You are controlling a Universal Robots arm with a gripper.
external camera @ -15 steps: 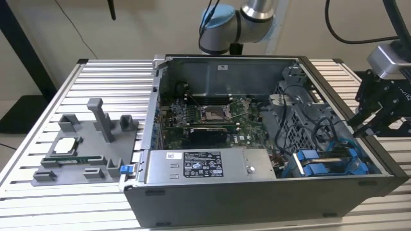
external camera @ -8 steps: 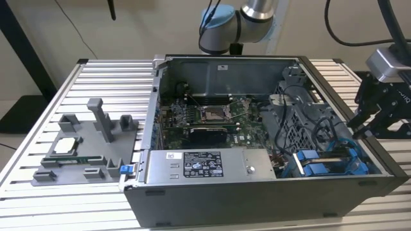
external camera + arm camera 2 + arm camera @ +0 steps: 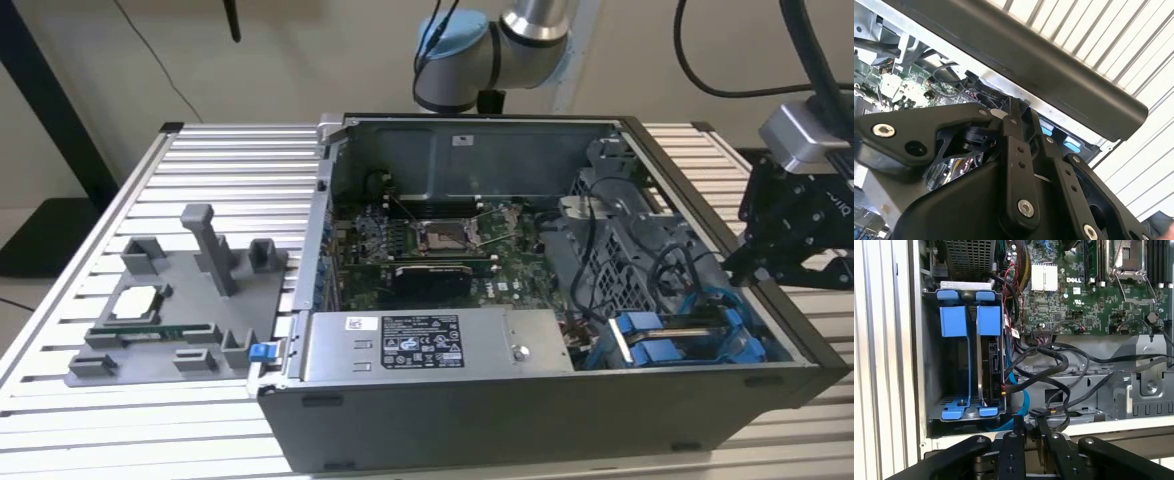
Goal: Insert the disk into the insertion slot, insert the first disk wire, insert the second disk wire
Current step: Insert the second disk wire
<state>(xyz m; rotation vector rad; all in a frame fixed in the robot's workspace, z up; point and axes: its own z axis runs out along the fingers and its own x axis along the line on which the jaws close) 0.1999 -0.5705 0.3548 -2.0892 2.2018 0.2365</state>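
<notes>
Gripper (image 3: pixel 785 262) is hovering at the PC case (image 3: pixel 534 420) wall on the exterior view's right, just over the rim. Clenched vs released: clenched. Case is sitting on the slatted desk (image 3: pixel 200 160).

Disk (image 3: pixel 992 365) is sitting edge-on in the insertion slot (image 3: pixel 989 322) of the drive cage (image 3: pixel 931 365), blue carrier tabs showing at both ends. The bay beside it is looking empty, so step 1 is prob. done.

Key relation: the cage is lying just inside the wall the gripper is hanging over, i.e. toward the exterior view's left of it & lower. Disk's long axis is running approx. straight away from the gripper.

Blue wire (image 3: pixel 1025 400) & black wires (image 3: pixel 1059 362) are looping just beside the disk's connector edge, btw disk & motherboard (image 3: pixel 1079 295). Whether either of the 2 is plugged in, can't tell.
</notes>
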